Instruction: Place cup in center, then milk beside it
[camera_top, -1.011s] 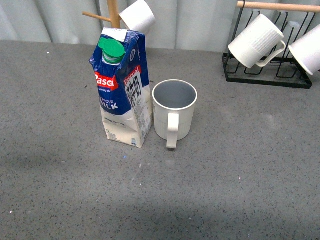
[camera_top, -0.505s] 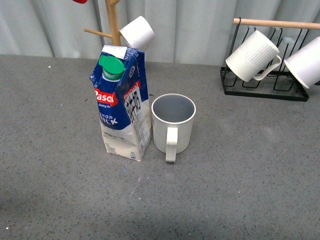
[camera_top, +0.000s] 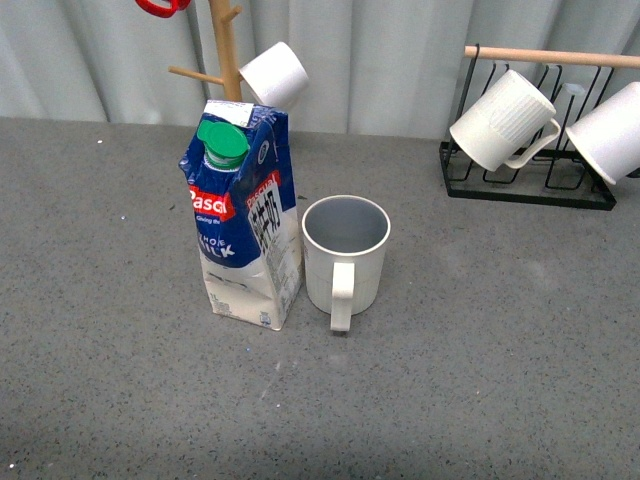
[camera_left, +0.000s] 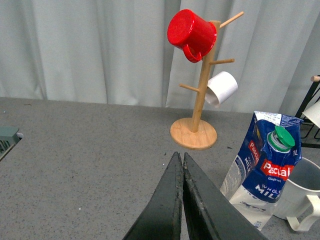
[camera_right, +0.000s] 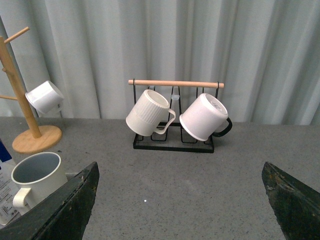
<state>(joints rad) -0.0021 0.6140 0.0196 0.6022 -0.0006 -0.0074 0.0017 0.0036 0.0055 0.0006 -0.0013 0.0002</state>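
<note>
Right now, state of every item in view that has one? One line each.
milk carton: upright, green cap on, beside the cup
cup: upright, empty, handle toward the camera
red mug: hung on the wooden mug tree
ribbed white mug: hung on the black rack
left gripper: shut, empty
right gripper: open, empty

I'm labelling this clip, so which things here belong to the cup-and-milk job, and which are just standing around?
Part of the job:
- smooth white cup with big loop handle
- tall blue-and-white milk carton with green screw cap
- grey speckled tabletop

Just standing around:
- wooden mug tree
- red mug
- black wire rack with wooden bar
</note>
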